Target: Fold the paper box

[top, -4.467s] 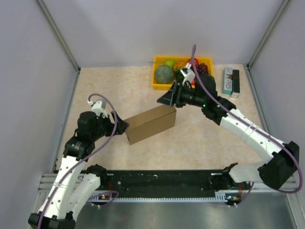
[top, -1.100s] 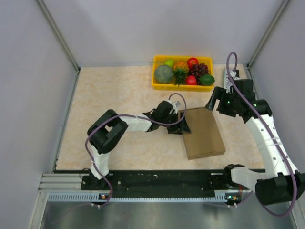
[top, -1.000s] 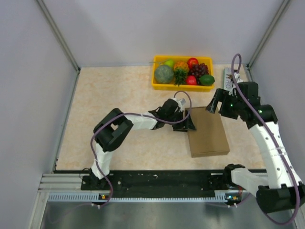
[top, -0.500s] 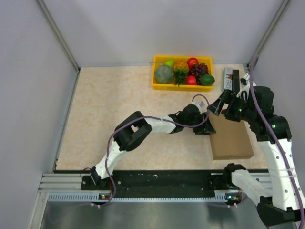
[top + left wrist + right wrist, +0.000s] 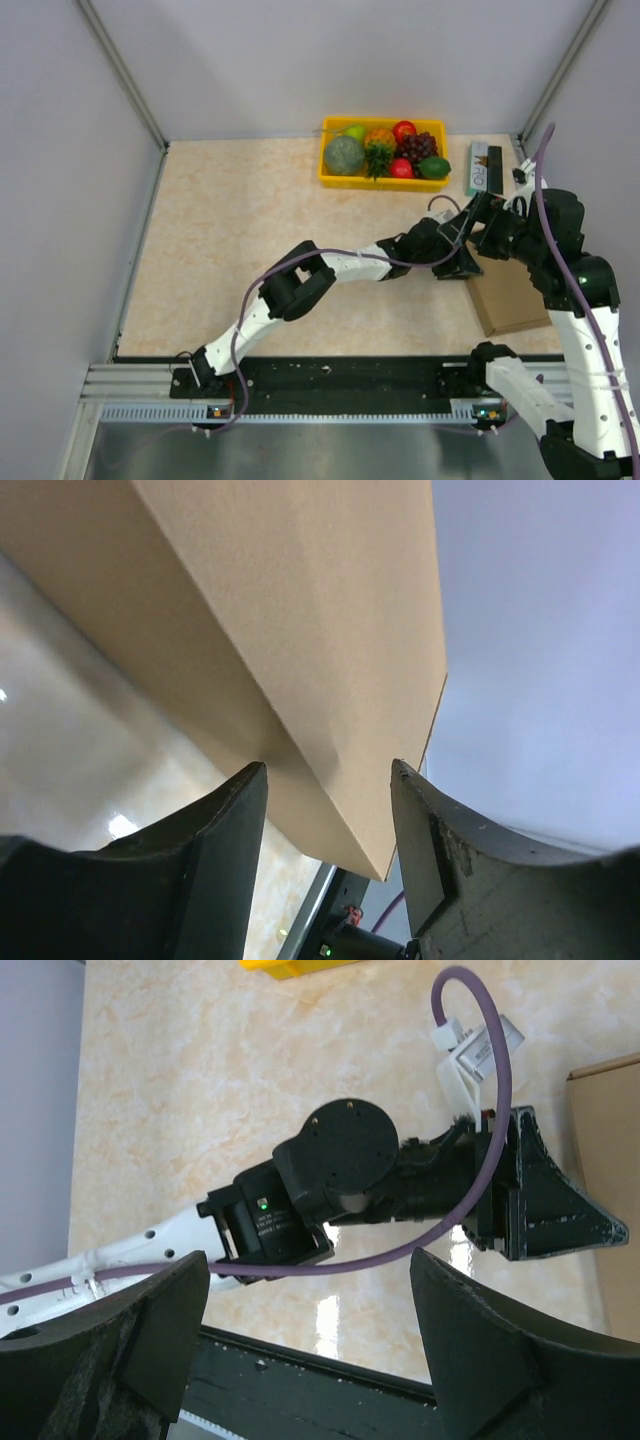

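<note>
A beige marbled tabletop (image 5: pixel 250 220) is boxed in by pale grey walls, with a yellow fruit tray (image 5: pixel 380 183) against the far wall. Just right of the tray lies a small printed carton (image 5: pixel 484 167).

The paper box (image 5: pixel 515 300) sits nearer than the tray and well to its right, close by the right wall. It lies flat and looks closed. Its long axis runs roughly from the tray's side of the table toward the near edge, the near end swung a little rightward. Its far end is hidden under the right arm.

The left arm is stretched almost full length across the table, ending nearer than the tray's right end. The left gripper (image 5: pixel 462 262) meets the box's left long edge with its jaws spread. The left wrist view shows the cardboard's side and top rising just ahead of the two fingers (image 5: pixel 225 855), nothing pinched. That low, edge-on contact looks meant for shoving or bracing the box, not lifting it.

The right gripper (image 5: pixel 478 225) hangs above that contact point, between tray and box, jaws spread wide and empty, probably waiting clear of the work.
</note>
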